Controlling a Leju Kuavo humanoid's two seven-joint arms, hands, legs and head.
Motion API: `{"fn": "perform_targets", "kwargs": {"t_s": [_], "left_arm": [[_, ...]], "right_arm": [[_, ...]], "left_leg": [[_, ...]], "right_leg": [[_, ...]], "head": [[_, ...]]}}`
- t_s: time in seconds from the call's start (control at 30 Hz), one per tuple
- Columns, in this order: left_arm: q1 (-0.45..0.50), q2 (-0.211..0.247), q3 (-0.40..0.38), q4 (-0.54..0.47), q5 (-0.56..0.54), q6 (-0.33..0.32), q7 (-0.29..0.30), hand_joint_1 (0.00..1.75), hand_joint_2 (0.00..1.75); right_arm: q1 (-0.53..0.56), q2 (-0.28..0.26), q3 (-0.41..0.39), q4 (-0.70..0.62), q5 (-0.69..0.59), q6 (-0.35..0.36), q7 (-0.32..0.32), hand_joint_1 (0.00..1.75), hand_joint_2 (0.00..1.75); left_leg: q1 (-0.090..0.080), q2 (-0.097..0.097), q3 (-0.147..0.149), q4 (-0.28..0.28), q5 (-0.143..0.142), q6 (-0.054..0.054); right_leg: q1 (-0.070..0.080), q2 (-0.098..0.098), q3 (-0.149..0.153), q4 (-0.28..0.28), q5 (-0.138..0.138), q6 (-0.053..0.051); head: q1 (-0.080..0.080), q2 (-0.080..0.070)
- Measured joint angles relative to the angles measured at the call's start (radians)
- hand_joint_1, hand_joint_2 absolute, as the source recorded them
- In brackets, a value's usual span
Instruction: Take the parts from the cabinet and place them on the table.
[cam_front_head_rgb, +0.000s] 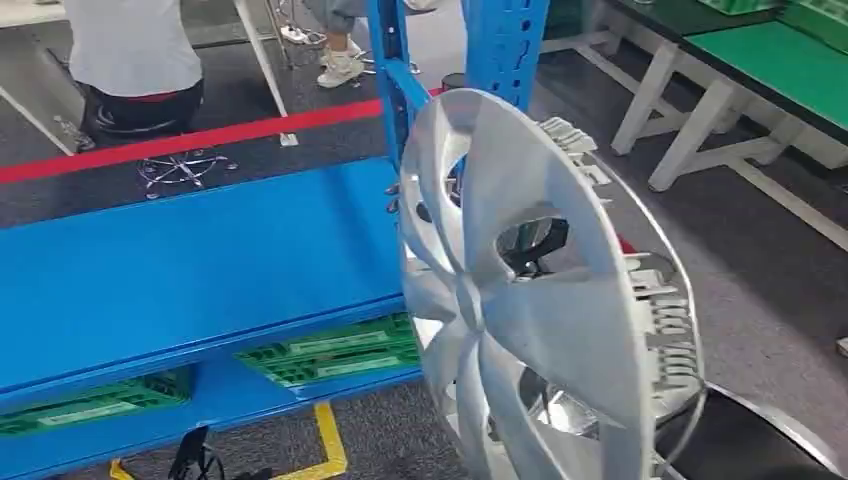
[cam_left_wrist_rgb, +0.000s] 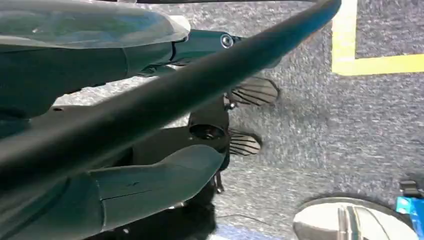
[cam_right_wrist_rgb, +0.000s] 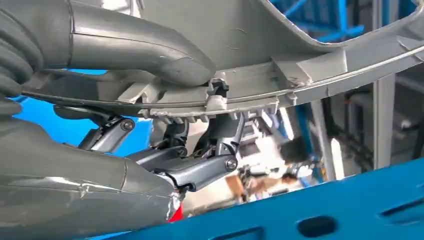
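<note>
A silver wheel cover (cam_front_head_rgb: 540, 300) stands on edge close in front of me, just right of the blue cabinet shelf (cam_front_head_rgb: 180, 260). My right hand (cam_right_wrist_rgb: 165, 165) grips its rim (cam_right_wrist_rgb: 240, 95): the thick grey thumb (cam_right_wrist_rgb: 145, 45) lies on one face and the darker fingers (cam_right_wrist_rgb: 200, 170) curl under the ribbed edge. Dark fingers show through a hole in the cover (cam_front_head_rgb: 530, 245). My left hand (cam_left_wrist_rgb: 210, 130) hangs low over the grey carpet, holding nothing, its fingers (cam_left_wrist_rgb: 255, 91) apart.
Green crates (cam_front_head_rgb: 335, 350) sit on the cabinet's lower shelf. A blue upright post (cam_front_head_rgb: 505, 50) rises behind the cover. Green-topped tables (cam_front_head_rgb: 770, 60) stand at the right. A person sits beyond the red floor line (cam_front_head_rgb: 190, 140). Yellow tape (cam_left_wrist_rgb: 350, 45) marks the floor.
</note>
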Motion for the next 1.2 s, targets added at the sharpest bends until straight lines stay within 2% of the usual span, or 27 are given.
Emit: {"fn": "perform_targets", "kwargs": {"t_s": [0.03, 0.07, 0.1, 0.13, 0.17, 0.2, 0.23, 0.3, 0.33, 0.37, 0.4, 0.43, 0.5, 0.53, 0.6, 0.67, 0.7, 0.73, 0.8, 0.83, 0.87, 0.9, 0.93, 1.0, 1.03, 1.13, 1.2], "left_arm": [[-0.002, 0.005, 0.000, 0.000, 0.000, 0.000, 0.000, 0.00, 1.75], [-0.002, 0.005, 0.000, 0.000, 0.002, 0.000, 0.001, 0.00, 1.75], [-0.001, 0.003, 0.000, 0.000, 0.002, 0.000, 0.002, 0.00, 1.75], [0.000, 0.003, 0.000, 0.000, 0.002, 0.000, 0.002, 0.00, 1.75], [0.000, 0.002, 0.000, 0.000, 0.002, 0.000, 0.002, 0.00, 1.75], [0.001, 0.001, 0.000, 0.000, 0.002, 0.000, 0.002, 0.00, 1.75], [0.001, 0.001, 0.000, 0.000, 0.002, 0.000, 0.002, 0.00, 1.75], [0.001, 0.001, 0.000, 0.000, 0.002, 0.000, 0.002, 0.00, 1.75], [0.002, 0.001, 0.000, 0.000, 0.002, 0.000, 0.002, 0.00, 1.75], [0.005, 0.001, 0.000, 0.000, 0.002, 0.000, 0.002, 0.00, 1.75], [0.006, 0.001, 0.000, 0.000, 0.002, 0.001, 0.002, 0.00, 1.75], [0.007, 0.002, 0.000, 0.000, 0.002, 0.001, 0.002, 0.00, 1.75], [0.005, 0.002, 0.000, 0.000, 0.002, 0.001, 0.002, 0.00, 1.75], [0.003, 0.002, 0.000, 0.000, 0.002, 0.001, 0.002, 0.00, 1.75], [0.003, 0.002, 0.000, 0.000, 0.002, 0.001, 0.002, 0.00, 1.75], [0.003, 0.002, 0.000, 0.000, 0.002, 0.001, 0.002, 0.00, 1.75], [0.003, 0.002, 0.000, 0.000, 0.002, 0.001, 0.002, 0.00, 1.75], [0.003, 0.002, 0.000, 0.000, 0.002, 0.001, 0.002, 0.00, 1.75], [0.003, 0.003, 0.000, 0.000, 0.002, 0.001, 0.002, 0.00, 1.75], [0.005, 0.003, 0.000, 0.000, 0.002, 0.001, 0.002, 0.00, 1.75], [0.006, 0.003, 0.000, 0.000, 0.002, 0.001, 0.002, 0.00, 1.75], [0.008, 0.003, 0.000, 0.000, 0.002, 0.001, 0.002, 0.00, 1.75], [0.008, 0.003, 0.000, 0.000, 0.002, 0.001, 0.002, 0.00, 1.75], [0.007, 0.002, 0.000, 0.000, 0.002, 0.001, 0.002, 0.00, 1.75], [0.007, 0.001, 0.000, 0.000, 0.002, 0.001, 0.002, 0.00, 1.75], [0.009, 0.001, 0.000, 0.000, 0.002, 0.001, 0.002, 0.00, 1.75], [0.009, 0.001, 0.000, 0.000, 0.002, 0.001, 0.002, 0.00, 1.75]], "right_arm": [[-0.002, 0.002, 0.003, 0.000, 0.000, 0.001, 0.000, 1.75, 1.75], [-0.001, 0.007, 0.006, -0.001, 0.000, 0.001, -0.001, 1.75, 1.75], [0.000, 0.007, 0.005, -0.001, -0.001, 0.001, -0.003, 1.75, 1.75], [0.001, 0.009, 0.009, -0.001, 0.002, 0.005, -0.001, 1.75, 1.75], [0.002, 0.013, 0.011, -0.002, 0.001, 0.004, -0.003, 1.75, 1.75], [-0.001, 0.014, 0.011, -0.001, 0.000, 0.002, -0.004, 1.75, 1.75], [-0.004, 0.014, 0.011, 0.000, -0.001, 0.002, -0.004, 1.75, 1.75], [-0.006, 0.015, 0.011, 0.000, -0.003, 0.001, -0.006, 1.75, 1.75], [-0.004, 0.015, 0.011, 0.001, -0.004, 0.000, -0.006, 1.75, 1.75], [-0.003, 0.015, 0.011, 0.003, -0.004, -0.001, -0.005, 1.75, 1.75], [-0.003, 0.015, 0.011, 0.004, -0.005, -0.001, -0.005, 1.75, 1.75], [-0.004, 0.015, 0.011, 0.004, -0.006, 0.000, -0.005, 1.75, 1.75], [-0.006, 0.015, 0.011, 0.004, -0.006, 0.000, -0.006, 1.75, 1.75], [-0.007, 0.015, 0.010, 0.004, -0.006, 0.001, -0.006, 1.75, 1.75], [-0.009, 0.015, 0.010, 0.004, -0.006, 0.001, -0.006, 1.75, 1.75], [-0.009, 0.015, 0.010, 0.004, -0.006, 0.001, -0.006, 1.75, 1.75], [-0.009, 0.014, 0.010, 0.004, -0.006, 0.001, -0.007, 1.75, 1.75], [-0.009, 0.014, 0.010, 0.004, -0.007, 0.000, -0.006, 1.75, 1.75], [-0.008, 0.014, 0.010, 0.005, -0.007, 0.000, -0.006, 1.75, 1.75], [-0.008, 0.014, 0.010, 0.007, -0.007, 0.001, -0.006, 1.75, 1.75], [-0.006, 0.014, 0.010, 0.010, -0.007, 0.000, -0.006, 1.75, 1.75], [-0.003, 0.014, 0.010, 0.010, -0.007, 0.000, -0.006, 1.75, 1.75], [-0.003, 0.014, 0.010, 0.010, -0.007, 0.000, -0.006, 1.75, 1.75], [-0.007, 0.014, 0.010, 0.010, -0.007, 0.000, -0.006, 1.75, 1.75], [-0.009, 0.014, 0.010, 0.010, -0.007, 0.000, -0.006, 1.75, 1.75], [-0.007, 0.014, 0.010, 0.010, -0.007, 0.000, -0.006, 1.75, 1.75], [-0.007, 0.014, 0.010, 0.010, -0.008, 0.001, -0.006, 1.75, 1.75]], "left_leg": [[-0.005, -0.003, -0.010, 0.019, -0.006, -0.012], [-0.002, -0.006, -0.016, 0.016, -0.001, -0.016], [0.000, -0.005, -0.017, 0.015, 0.003, -0.022], [0.005, -0.005, -0.017, 0.012, 0.005, -0.029], [0.009, -0.005, -0.017, 0.012, 0.002, -0.035], [0.010, -0.005, -0.024, 0.034, -0.017, -0.035], [0.009, -0.004, -0.053, 0.094, -0.058, -0.032], [0.004, -0.005, -0.137, 0.269, -0.142, -0.030], [0.002, -0.005, -0.169, 0.337, -0.165, -0.028], [0.001, -0.005, -0.181, 0.361, -0.163, -0.025], [-0.002, -0.005, -0.165, 0.328, -0.138, -0.021], [-0.004, -0.005, -0.128, 0.257, -0.101, -0.015], [-0.006, -0.006, -0.021, 0.068, -0.028, -0.006], [-0.015, -0.006, -0.012, 0.036, -0.033, -0.008], [-0.020, -0.006, -0.017, 0.035, -0.025, 0.000], [-0.021, -0.005, -0.018, 0.027, -0.012, 0.017], [-0.015, 0.002, -0.018, 0.021, -0.004, 0.024], [-0.017, 0.002, -0.020, 0.019, -0.001, 0.031], [-0.021, 0.004, -0.026, 0.020, 0.003, 0.037], [-0.024, 0.006, -0.029, 0.021, 0.005, 0.038], [-0.026, 0.006, -0.030, 0.021, 0.005, 0.039], [-0.028, 0.006, -0.030, 0.021, 0.006, 0.039], [-0.029, 0.006, -0.030, 0.022, 0.006, 0.039], [-0.030, 0.006, -0.028, 0.024, 0.005, 0.038], [-0.031, 0.006, -0.032, 0.024, 0.005, 0.035], [-0.031, 0.006, -0.048, 0.028, 0.016, 0.016], [-0.036, 0.005, -0.046, 0.025, 0.014, 0.008]], "right_leg": [[0.011, 0.004, 0.016, -0.016, -0.011, -0.011], [0.014, 0.005, 0.007, -0.005, -0.011, -0.025], [0.021, 0.006, 0.002, -0.001, -0.011, -0.031], [0.023, 0.008, 0.000, -0.001, -0.011, -0.041], [0.023, 0.006, 0.002, -0.006, -0.007, -0.052], [0.021, 0.005, 0.003, -0.009, -0.002, -0.060], [0.022, 0.005, -0.003, -0.010, 0.002, -0.070], [0.028, 0.005, -0.015, -0.010, 0.008, -0.080], [0.032, 0.006, -0.020, -0.010, 0.011, -0.083], [0.035, 0.009, -0.025, -0.010, 0.015, -0.085], [0.037, 0.012, -0.029, -0.010, 0.019, -0.085], [0.038, 0.016, -0.032, -0.010, 0.023, -0.083], [0.038, 0.019, -0.033, -0.009, 0.029, -0.075], [0.045, 0.022, -0.037, -0.008, 0.032, -0.068], [0.040, 0.023, -0.036, -0.012, 0.037, -0.058], [0.040, 0.024, -0.035, -0.022, 0.048, -0.042], [0.036, 0.020, -0.048, -0.008, 0.035, -0.040], [0.038, 0.014, -0.066, 0.039, -0.010, -0.040], [0.037, 0.012, -0.123, 0.206, -0.101, -0.036], [0.037, 0.012, -0.149, 0.281, -0.131, -0.034], [0.038, 0.012, -0.157, 0.316, -0.139, -0.035], [0.039, 0.012, -0.138, 0.297, -0.124, -0.038], [0.040, 0.012, -0.098, 0.231, -0.091, -0.042], [0.044, 0.010, 0.003, 0.044, -0.011, -0.055], [0.049, 0.008, 0.025, 0.004, -0.025, -0.063], [0.057, 0.011, 0.029, -0.019, -0.022, -0.072], [0.048, 0.011, 0.034, -0.040, -0.013, -0.084]], "head": [[0.011, 0.000], [0.005, 0.000], [-0.010, 0.000], [-0.014, 0.000], [-0.016, 0.000], [-0.020, 0.000], [-0.026, 0.000], [-0.043, 0.000], [-0.050, 0.000], [-0.053, 0.000], [-0.053, 0.000], [-0.056, 0.000], [-0.063, 0.000], [-0.068, 0.000], [-0.063, 0.000], [-0.060, 0.000], [-0.057, 0.000], [-0.049, 0.000], [-0.034, 0.000], [-0.028, 0.000], [-0.024, 0.000], [-0.021, 0.000], [-0.016, 0.000], [-0.007, 0.000], [-0.006, 0.000], [-0.008, 0.000], [-0.008, 0.000]]}}
